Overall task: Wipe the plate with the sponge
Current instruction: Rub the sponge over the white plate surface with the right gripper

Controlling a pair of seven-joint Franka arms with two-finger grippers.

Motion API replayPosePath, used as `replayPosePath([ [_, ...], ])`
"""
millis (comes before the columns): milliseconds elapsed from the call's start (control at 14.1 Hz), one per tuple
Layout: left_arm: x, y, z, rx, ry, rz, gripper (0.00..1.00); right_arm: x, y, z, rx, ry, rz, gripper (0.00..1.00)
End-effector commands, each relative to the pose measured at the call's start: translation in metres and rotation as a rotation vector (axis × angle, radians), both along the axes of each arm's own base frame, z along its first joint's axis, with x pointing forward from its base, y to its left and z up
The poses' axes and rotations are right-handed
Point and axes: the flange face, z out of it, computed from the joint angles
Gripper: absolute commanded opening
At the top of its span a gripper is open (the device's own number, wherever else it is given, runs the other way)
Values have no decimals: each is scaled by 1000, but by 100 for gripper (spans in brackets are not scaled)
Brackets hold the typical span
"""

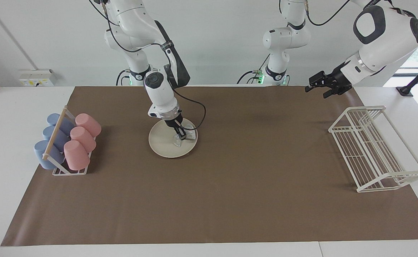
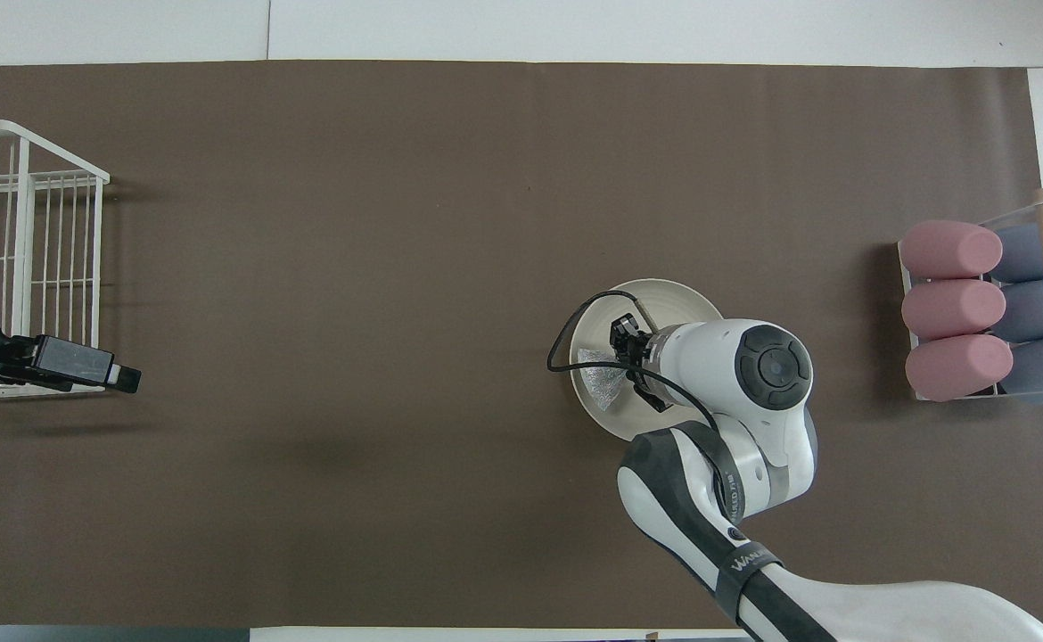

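The cream plate (image 1: 160, 145) lies on the brown mat toward the right arm's end of the table. My right gripper (image 1: 180, 136) reaches down onto it, shut on the silvery, wrinkly sponge (image 1: 189, 137). The sponge is pressed on the part of the plate toward the left arm's end. In the overhead view the right arm's wrist covers much of the plate (image 2: 669, 300), and the sponge (image 2: 600, 385) shows beside the right gripper (image 2: 621, 370). My left gripper (image 1: 316, 86) waits open and empty in the air over the mat's edge by the wire rack; it shows as left gripper (image 2: 120, 379) from above.
A white wire rack (image 1: 373, 146) stands at the left arm's end of the mat, also seen as the wire rack (image 2: 22, 259) from above. A small stand of pink and blue cups (image 1: 68, 142) lies at the right arm's end, the cups (image 2: 985, 312) on their sides.
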Motion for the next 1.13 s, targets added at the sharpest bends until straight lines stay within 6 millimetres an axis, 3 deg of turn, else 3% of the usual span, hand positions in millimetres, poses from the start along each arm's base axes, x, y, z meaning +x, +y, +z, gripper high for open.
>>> replayPosePath([
  [0,0,-1,2,28,-8,9,100,2,-22,-11,2,-2,-1,0],
  [283,0,-1,2,28,-8,10,100,17,-64,-13,-12,-22,60,0],
  [425,0,-2,2,29,-7,8,100,17,-65,-13,-13,-23,70,0],
  [567,0,-1,1,28,-6,8,100,14,-59,-14,-13,-18,69,0],
  [1063,0,-2,2,29,-7,8,100,-7,-6,-12,2,5,13,0],
])
